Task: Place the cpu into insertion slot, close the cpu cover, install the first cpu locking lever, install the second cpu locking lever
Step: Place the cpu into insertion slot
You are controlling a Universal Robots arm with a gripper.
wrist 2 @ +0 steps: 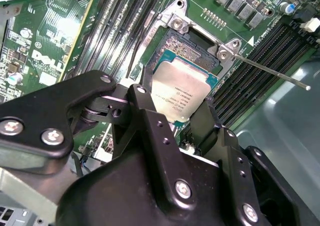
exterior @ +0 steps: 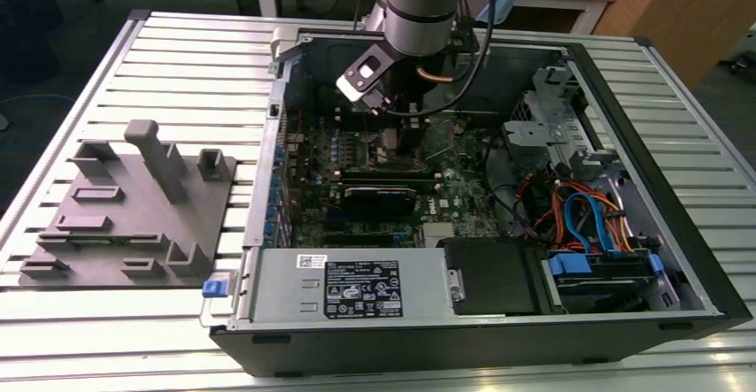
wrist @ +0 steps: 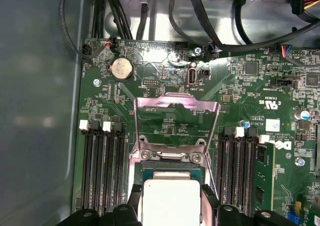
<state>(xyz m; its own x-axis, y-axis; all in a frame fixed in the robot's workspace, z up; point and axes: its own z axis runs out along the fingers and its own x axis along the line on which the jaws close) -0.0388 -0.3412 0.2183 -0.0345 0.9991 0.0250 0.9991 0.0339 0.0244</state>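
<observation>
cpu (wrist 2: 182,93) held over insertion slot (wrist 2: 190,47) — cpu cover (wrist: 177,104) open

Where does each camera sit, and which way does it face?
Exterior view: off the arm, above the open computer case, looking down into it; the arm reaches in.
Second wrist view: on the arm, looking past the gripper at the cpu held over the insertion slot.
First wrist view: on the arm, facing the raised cpu cover beyond the cpu; gripper at the cpu.
Shared: both wrist views show gripper and cpu.
</observation>
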